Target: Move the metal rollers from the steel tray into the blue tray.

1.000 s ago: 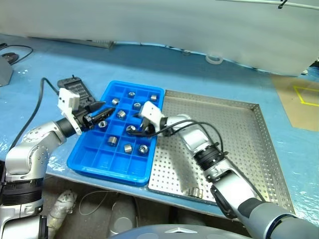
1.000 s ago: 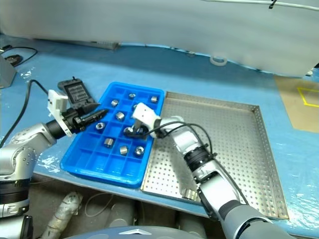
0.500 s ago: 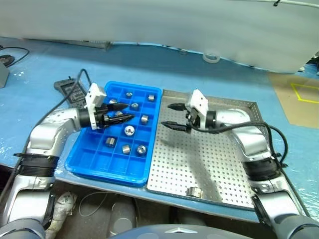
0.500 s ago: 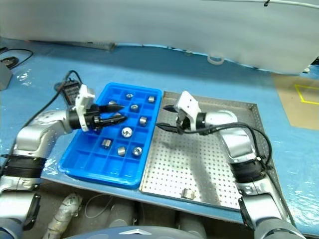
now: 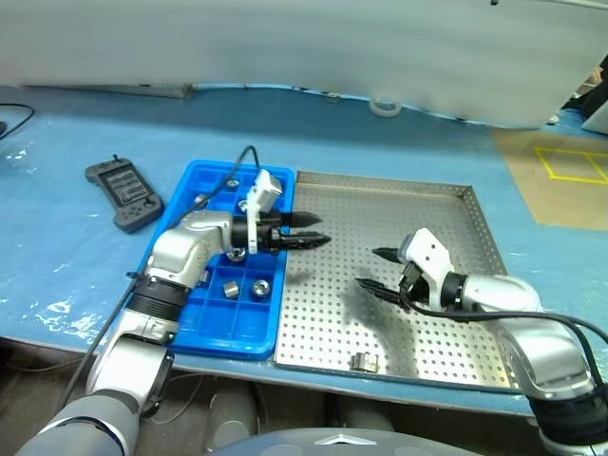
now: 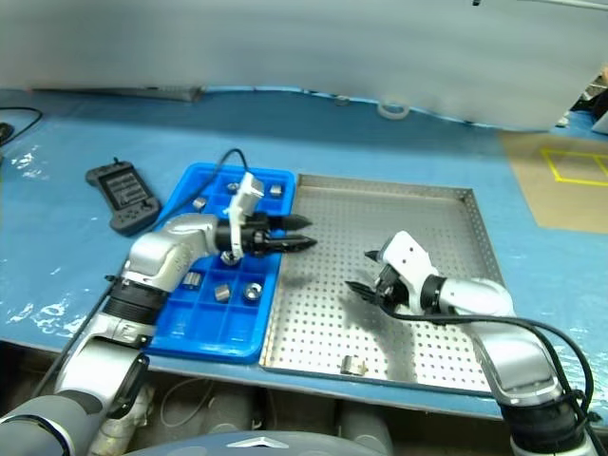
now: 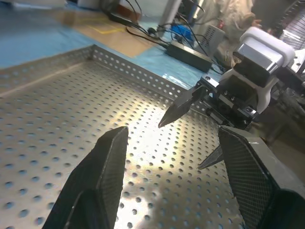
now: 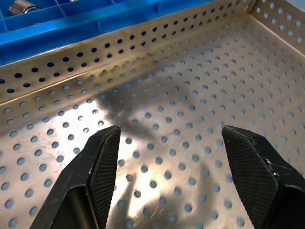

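Observation:
The steel tray lies at the right and the blue tray touches its left side. Several metal rollers rest in the blue tray's compartments, among them two near the front. A metal roller lies on the steel tray near its front rim. My left gripper points right, open and empty, just over the steel tray's left edge. My right gripper hovers over the middle of the steel tray, open and empty, pointing at the left one. In the right wrist view its fingers hang above bare perforated floor.
A dark grey controller lies on the blue table left of the blue tray. A roll of tape sits at the back. A brown table patch with yellow lines is at the far right.
The left gripper swung right, from the blue tray's left side to the steel tray's left edge. The right gripper left the blue tray and drew back right over the steel tray. The camera shifted too.

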`<action>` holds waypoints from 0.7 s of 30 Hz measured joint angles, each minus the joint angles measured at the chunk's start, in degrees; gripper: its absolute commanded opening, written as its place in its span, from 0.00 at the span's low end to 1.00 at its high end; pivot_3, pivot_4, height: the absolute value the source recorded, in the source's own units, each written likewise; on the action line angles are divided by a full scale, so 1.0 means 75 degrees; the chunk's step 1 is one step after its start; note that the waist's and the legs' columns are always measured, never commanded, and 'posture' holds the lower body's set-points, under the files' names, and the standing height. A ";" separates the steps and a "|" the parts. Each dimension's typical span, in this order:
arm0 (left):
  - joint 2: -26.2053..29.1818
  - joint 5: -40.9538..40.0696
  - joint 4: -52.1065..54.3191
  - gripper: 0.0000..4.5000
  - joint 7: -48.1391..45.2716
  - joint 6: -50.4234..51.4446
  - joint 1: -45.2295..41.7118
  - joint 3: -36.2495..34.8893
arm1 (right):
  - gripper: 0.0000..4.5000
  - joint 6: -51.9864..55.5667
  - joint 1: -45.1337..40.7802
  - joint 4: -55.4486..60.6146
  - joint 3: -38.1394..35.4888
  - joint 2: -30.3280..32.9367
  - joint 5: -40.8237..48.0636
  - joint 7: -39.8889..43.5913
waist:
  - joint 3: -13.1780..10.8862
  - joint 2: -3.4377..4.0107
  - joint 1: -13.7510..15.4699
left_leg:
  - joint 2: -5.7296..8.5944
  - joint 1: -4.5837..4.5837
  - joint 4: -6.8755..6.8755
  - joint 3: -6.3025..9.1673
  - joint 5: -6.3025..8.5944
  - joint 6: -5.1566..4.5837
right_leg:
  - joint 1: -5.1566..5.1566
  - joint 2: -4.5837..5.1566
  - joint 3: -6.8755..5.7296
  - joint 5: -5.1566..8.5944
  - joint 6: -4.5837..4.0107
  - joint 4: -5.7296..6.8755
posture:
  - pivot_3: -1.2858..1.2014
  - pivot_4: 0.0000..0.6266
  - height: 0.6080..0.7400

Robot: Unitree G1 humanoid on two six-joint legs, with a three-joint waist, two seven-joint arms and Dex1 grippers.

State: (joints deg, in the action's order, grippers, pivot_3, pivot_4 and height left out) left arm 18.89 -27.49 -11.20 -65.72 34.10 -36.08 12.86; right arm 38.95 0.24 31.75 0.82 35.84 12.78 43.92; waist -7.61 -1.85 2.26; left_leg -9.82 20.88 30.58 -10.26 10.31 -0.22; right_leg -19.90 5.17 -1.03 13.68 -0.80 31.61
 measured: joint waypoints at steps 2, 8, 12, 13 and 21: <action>-0.0038 0.0230 -0.0001 0.70 -0.0208 -0.0070 0.0122 0.0440 | 0.78 0.0145 0.0296 0.0090 -0.0082 -0.0046 0.0037 -0.0237 | 0.0002 0.0004 -0.0118 | -0.0001 -0.0001 0.0001 -0.0006 0.0009 -0.0014 | 0.0002 0.0000 0.0005 0.0000 0.0000 -0.0010 | 0.38 0.24 1.00; -0.0115 0.0866 -0.0019 0.70 -0.0719 -0.0721 0.0411 0.1283 | 0.78 -0.0447 0.0539 -0.1344 -0.0768 -0.0174 -0.0223 -0.1011 | 0.0010 0.0025 -0.0348 | 0.0003 0.0005 0.0039 -0.0032 0.0047 -0.0077 | 0.0019 0.0006 0.0029 0.0010 -0.0016 -0.0040 | 0.35 0.24 1.00; -0.0335 0.0961 -0.0023 0.70 -0.0994 -0.0943 0.0407 0.1475 | 0.78 -0.0580 0.0987 -0.1758 -0.2370 -0.1297 -0.0173 -0.2449 | 0.0023 0.0055 -0.0415 | 0.0006 0.0006 0.0051 -0.0088 0.0058 -0.0094 | 0.0003 0.0019 0.0065 0.0010 -0.0018 -0.0045 | 0.33 0.24 1.00; -0.0423 0.1022 -0.0071 0.70 -0.1075 -0.1062 0.0395 0.1566 | 0.78 -0.0428 0.1243 -0.1473 -0.2736 -0.1577 -0.0156 -0.2796 | 0.0032 0.0069 -0.0423 | 0.0005 0.0003 0.0050 -0.0112 0.0071 -0.0116 | -0.0004 0.0020 0.0077 0.0011 -0.0019 -0.0049 | 0.33 0.24 1.00; -0.1214 0.1743 -0.1215 0.70 -0.2007 -0.3098 0.0089 0.2208 | 0.78 0.0994 0.2809 0.1435 -0.2532 -0.2423 0.0056 -0.3721 | 0.0057 0.0083 -0.0883 | 0.0007 -0.0019 0.0052 -0.0171 0.0105 -0.0167 | -0.0006 0.0020 0.0141 0.0009 -0.0017 -0.0087 | 0.29 0.24 1.00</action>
State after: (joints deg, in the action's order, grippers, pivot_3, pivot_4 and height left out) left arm 9.78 -14.42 -20.32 -80.77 10.87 -35.41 29.42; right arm 46.40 21.30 42.51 -18.17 17.66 13.20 16.02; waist -7.18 -1.23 -4.37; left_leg -9.77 20.74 30.97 -11.54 11.10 -1.47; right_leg -19.94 5.32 0.02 13.74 -0.93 30.95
